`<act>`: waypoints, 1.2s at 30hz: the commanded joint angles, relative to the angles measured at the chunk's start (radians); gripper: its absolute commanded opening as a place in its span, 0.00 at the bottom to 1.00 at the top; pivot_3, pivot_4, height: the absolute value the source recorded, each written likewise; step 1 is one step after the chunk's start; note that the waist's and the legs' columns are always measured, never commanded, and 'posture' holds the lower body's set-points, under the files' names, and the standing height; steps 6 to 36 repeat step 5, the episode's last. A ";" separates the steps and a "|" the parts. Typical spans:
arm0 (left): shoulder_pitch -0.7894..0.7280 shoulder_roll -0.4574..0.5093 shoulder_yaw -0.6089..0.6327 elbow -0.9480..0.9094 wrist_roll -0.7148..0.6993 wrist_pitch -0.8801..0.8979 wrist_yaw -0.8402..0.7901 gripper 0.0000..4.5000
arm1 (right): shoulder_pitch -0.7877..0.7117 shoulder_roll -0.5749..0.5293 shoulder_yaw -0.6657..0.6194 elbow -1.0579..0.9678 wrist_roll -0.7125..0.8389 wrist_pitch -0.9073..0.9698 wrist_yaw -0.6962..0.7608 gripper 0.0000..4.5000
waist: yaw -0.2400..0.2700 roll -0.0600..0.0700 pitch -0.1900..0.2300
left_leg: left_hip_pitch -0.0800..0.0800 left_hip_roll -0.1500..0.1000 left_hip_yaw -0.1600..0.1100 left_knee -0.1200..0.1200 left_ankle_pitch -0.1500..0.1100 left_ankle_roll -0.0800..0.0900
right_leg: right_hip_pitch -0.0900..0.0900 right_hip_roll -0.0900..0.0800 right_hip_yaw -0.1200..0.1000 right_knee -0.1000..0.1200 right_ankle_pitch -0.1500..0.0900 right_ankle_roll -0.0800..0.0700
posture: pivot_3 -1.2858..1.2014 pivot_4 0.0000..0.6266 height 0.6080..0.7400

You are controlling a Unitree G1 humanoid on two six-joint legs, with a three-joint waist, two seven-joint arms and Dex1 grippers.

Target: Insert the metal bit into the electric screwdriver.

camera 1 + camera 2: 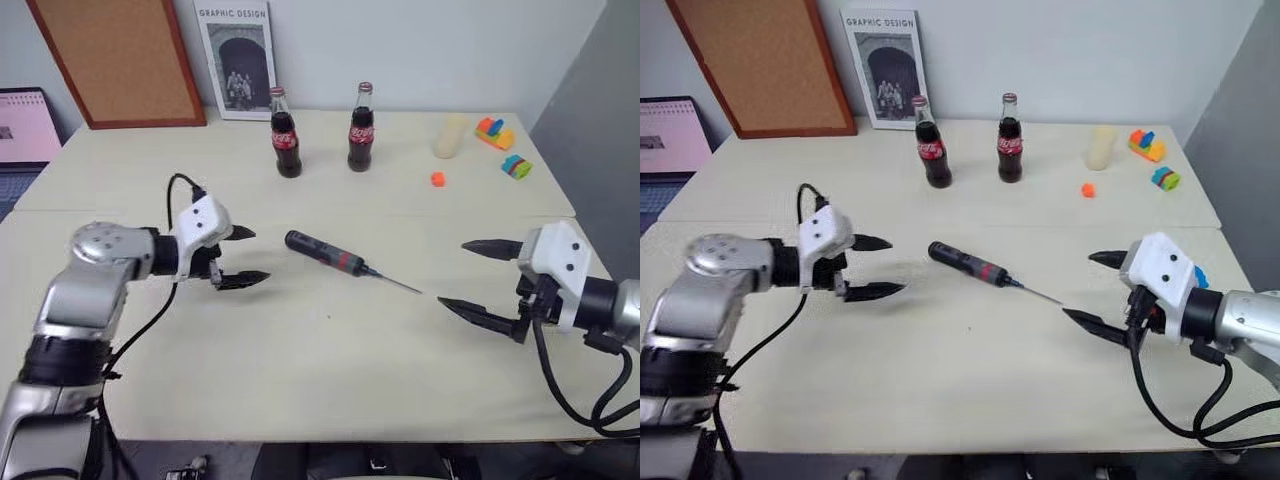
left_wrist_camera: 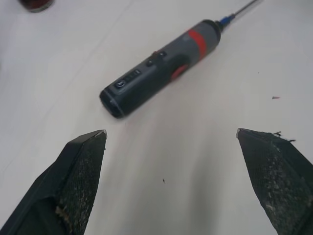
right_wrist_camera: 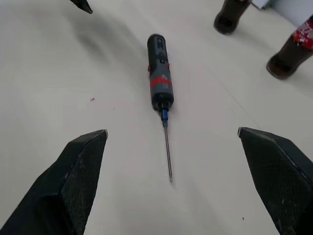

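The electric screwdriver [image 1: 322, 253] lies flat in the middle of the table, a black pen-shaped tool with a red band. The metal bit [image 1: 398, 283] runs straight out of its bluish tip toward the right, in line with the tool and touching it. My left gripper [image 1: 258, 255] hovers open just left of the screwdriver's butt end, apart from it. My right gripper [image 1: 452, 272] is open just beyond the bit's free end. The right wrist view shows the screwdriver [image 3: 159, 73] and bit [image 3: 167, 152] between my fingers' line, with nothing held.
Two cola bottles [image 1: 286, 134] [image 1: 361, 128] stand at the back centre. A cream cylinder [image 1: 450, 136], coloured blocks [image 1: 495, 132] and a small orange piece [image 1: 437, 179] lie at the back right. A corkboard [image 1: 115, 60] and a poster [image 1: 238, 58] lean on the wall.
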 commanded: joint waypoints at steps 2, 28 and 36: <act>0.099 0.056 0.114 -0.126 -0.092 0.074 0.011 0.98 | 0.036 -0.003 -0.072 0.042 -0.057 -0.066 0.067 1.00 | 0.004 0.000 0.000 | 0.001 -0.001 0.000 0.000 0.000 0.000 | 0.000 -0.001 0.001 0.000 0.001 0.001 | 0.52 0.24 1.00; 0.142 0.071 0.133 -0.148 -0.113 0.091 0.022 0.98 | 0.035 -0.001 -0.072 0.050 -0.064 -0.073 0.080 1.00 | 0.006 0.000 0.000 | 0.001 -0.001 0.000 0.001 0.000 0.000 | 0.002 -0.001 0.000 0.000 0.001 0.001 | 0.52 0.24 1.00; 0.142 0.071 0.133 -0.148 -0.113 0.091 0.022 0.98 | 0.035 -0.001 -0.072 0.050 -0.064 -0.073 0.080 1.00 | 0.006 0.000 0.000 | 0.001 -0.001 0.000 0.001 0.000 0.000 | 0.002 -0.001 0.000 0.000 0.001 0.001 | 0.52 0.24 1.00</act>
